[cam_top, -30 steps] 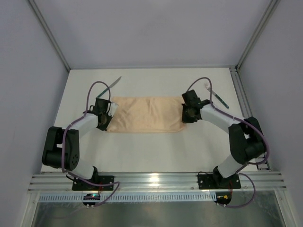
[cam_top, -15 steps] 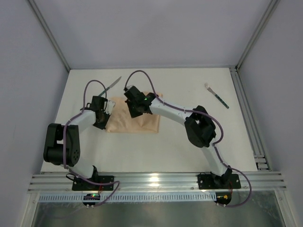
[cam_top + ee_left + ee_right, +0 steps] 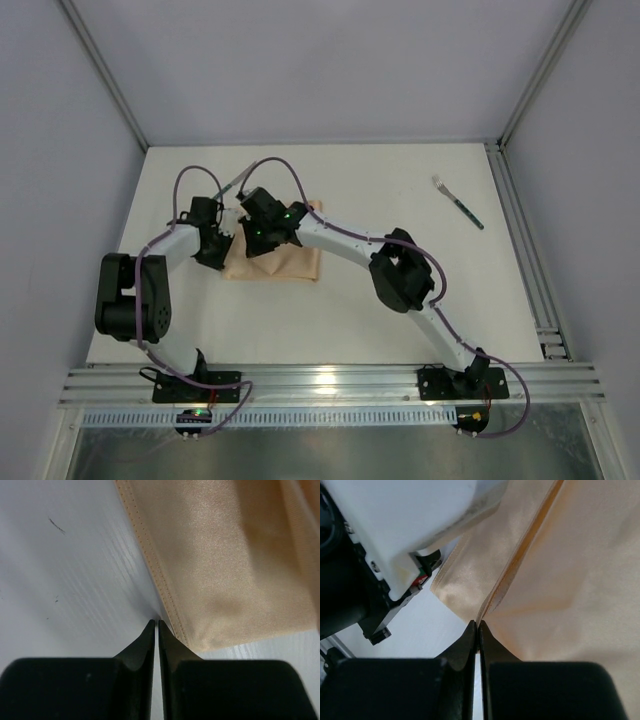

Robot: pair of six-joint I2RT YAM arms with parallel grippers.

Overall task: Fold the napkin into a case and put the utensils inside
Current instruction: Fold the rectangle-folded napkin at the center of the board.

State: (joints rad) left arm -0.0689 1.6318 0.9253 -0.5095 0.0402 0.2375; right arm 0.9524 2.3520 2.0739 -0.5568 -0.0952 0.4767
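The peach-orange napkin [image 3: 290, 262] lies folded over on itself at the left of the table. My right gripper [image 3: 478, 623] is shut on the napkin's [image 3: 580, 580] doubled edge, reaching across to the left arm [image 3: 410, 520]. The left gripper [image 3: 156, 622] is shut, with its tips on the table right beside the stitched hem of the napkin [image 3: 225, 570] and no cloth visibly between them. The knife [image 3: 242, 178] lies just behind the two grippers, partly crossed by a cable. The fork [image 3: 458, 203] lies far right, near the rail.
Both wrists crowd together over the napkin's left end, the left gripper [image 3: 218, 250] and the right gripper [image 3: 252, 240] nearly touching. The right arm's elbow [image 3: 403, 272] stretches across mid-table. A metal rail [image 3: 520, 240] borders the right side.
The right gripper has carried the napkin's right end across to the left, folding the cloth to a short rectangle. The left gripper has stayed at the left hem, shifting slightly back.
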